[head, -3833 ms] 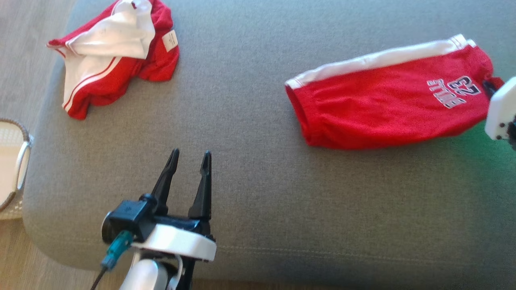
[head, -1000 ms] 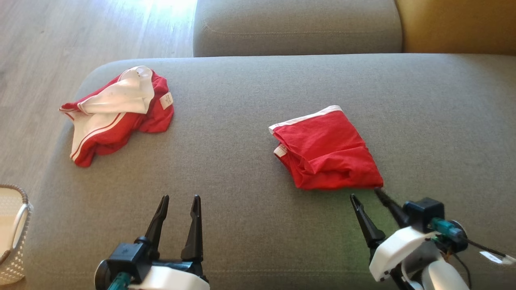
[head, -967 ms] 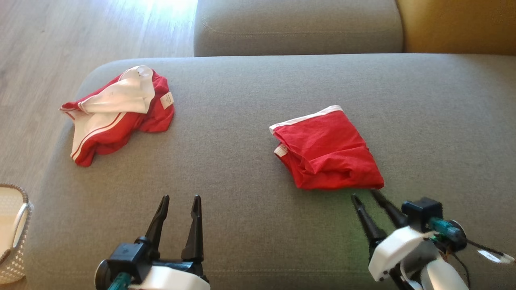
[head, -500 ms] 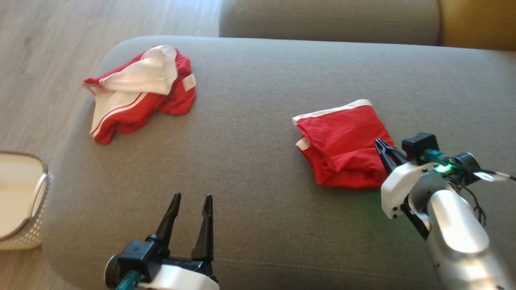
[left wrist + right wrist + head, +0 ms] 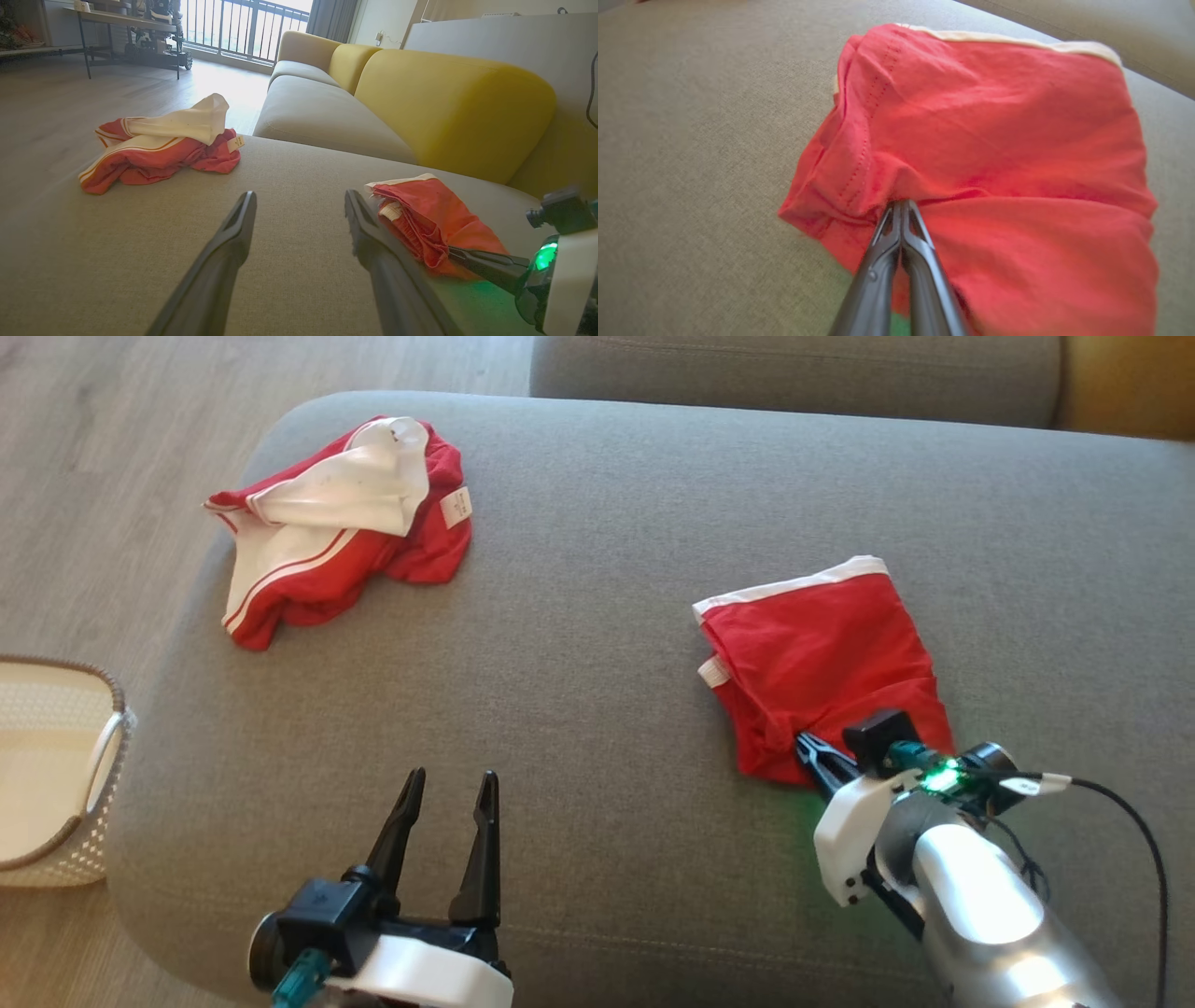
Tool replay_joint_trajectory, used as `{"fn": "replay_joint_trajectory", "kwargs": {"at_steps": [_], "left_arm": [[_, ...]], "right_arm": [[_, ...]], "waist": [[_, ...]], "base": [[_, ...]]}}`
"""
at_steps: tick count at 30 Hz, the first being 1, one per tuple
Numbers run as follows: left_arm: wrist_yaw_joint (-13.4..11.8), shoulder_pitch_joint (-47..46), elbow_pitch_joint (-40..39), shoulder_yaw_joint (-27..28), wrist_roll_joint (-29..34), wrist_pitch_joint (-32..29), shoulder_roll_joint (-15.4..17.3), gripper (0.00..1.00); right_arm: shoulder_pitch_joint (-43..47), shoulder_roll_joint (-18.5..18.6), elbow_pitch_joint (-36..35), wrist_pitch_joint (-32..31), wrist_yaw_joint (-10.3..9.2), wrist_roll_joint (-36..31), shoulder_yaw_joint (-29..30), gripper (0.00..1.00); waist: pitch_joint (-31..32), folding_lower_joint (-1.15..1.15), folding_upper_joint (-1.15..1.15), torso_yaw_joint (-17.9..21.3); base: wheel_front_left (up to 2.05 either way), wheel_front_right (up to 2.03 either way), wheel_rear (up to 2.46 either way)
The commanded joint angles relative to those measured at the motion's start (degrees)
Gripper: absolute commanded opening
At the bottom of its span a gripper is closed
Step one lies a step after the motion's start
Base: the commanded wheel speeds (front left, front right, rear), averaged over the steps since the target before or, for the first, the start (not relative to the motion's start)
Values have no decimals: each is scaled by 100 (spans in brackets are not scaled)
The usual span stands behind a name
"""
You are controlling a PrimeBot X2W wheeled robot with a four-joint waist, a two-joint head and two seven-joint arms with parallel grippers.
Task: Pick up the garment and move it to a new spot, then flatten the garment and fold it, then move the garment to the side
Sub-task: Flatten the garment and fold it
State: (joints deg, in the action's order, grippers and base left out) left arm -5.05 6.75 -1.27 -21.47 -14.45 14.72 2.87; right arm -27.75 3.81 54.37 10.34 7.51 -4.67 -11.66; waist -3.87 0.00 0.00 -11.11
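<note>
Garment [image 5: 822, 653] lies folded into a rough, creased rectangle of thin red knit on the right half of the grey cushion [image 5: 579, 663]. A white band [image 5: 794, 583] runs along its far edge, and its near edge is bunched into soft ridges. The right gripper [image 5: 803, 744] has its two dark fingers pressed together on that near edge, with a pinch of red cloth caught at the tips. In the right wrist view the garment [image 5: 994, 116] puckers toward the right gripper [image 5: 901, 204], and a dotted row of stitching [image 5: 867, 135] runs down its left fold. The left gripper [image 5: 453, 775] hovers well above the near left part of the cushion, well apart from the garment, its fingers spread with nothing between them. A green light [image 5: 938, 775] glows on the right wrist.

At the cushion's far left corner sits the other garment [image 5: 345, 523], a crumpled red and white heap with thin stripes. Its small white tag [image 5: 456, 507] carries print too small to read. A pale woven basket [image 5: 70, 870] with a dark rim stands on the wood floor [image 5: 93, 429] beside the cushion's left end.

The left wrist view looks across the coarse weave. It adds a rounded yellow backrest [image 5: 444, 102] behind the garment [image 5: 434, 214], a barred railing [image 5: 243, 32] far off, and the layered edges on the garment's left side.
</note>
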Motion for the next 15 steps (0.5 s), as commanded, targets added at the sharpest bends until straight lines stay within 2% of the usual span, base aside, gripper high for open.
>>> {"fn": "replay_joint_trajectory", "kwargs": {"at_steps": [1, 11, 15], "left_arm": [[-15, -256, -166, 155, 0, 28, 0, 100], [43, -293, -95, 104, 59, 28, 0, 100], [62, -269, -49, 103, 54, 28, 0, 100]], "right_arm": [[-223, -82, -104, 86, -2, 62, -148, 0], [-208, -92, -267, 394, -2, 1201, -1254, 0], [-86, -92, -295, 390, -2, 1682, -1887, 0]], "waist": [[9, 0, 0, 22], [121, 0, 0, 77], [216, 0, 0, 34]], "base": [[0, 0, 0], [0, 0, 0], [0, 0, 0]]}}
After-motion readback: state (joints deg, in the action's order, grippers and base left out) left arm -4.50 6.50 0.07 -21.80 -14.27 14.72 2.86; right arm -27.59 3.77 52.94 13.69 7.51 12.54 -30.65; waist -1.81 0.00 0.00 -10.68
